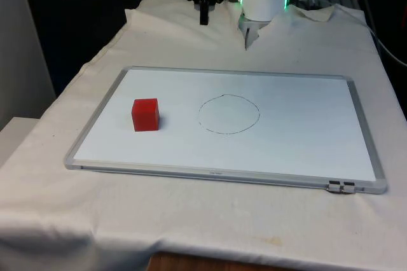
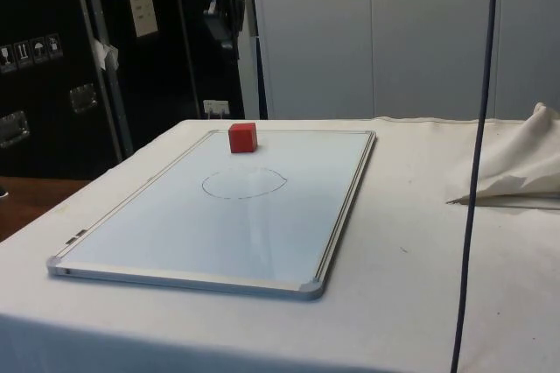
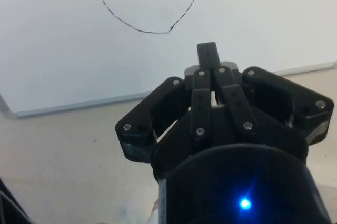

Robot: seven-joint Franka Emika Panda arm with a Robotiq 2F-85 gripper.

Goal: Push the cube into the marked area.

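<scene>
Partly cropped tool (image 1: 203, 20), fingers together.

**Red cube rests outside drawn circle on whiteboard**

A small red cube (image 1: 145, 114) sits flat on a white, metal-framed whiteboard (image 1: 305, 150), one face turned up and its edges roughly square to the board. It lies towards the front view's left, close to that short edge of the frame. The marked area (image 1: 229, 114), a thin hand-drawn dark circle near the board's middle, lies to the front view's right of the cube, apart from it, with bare white surface between the two.
</scene>
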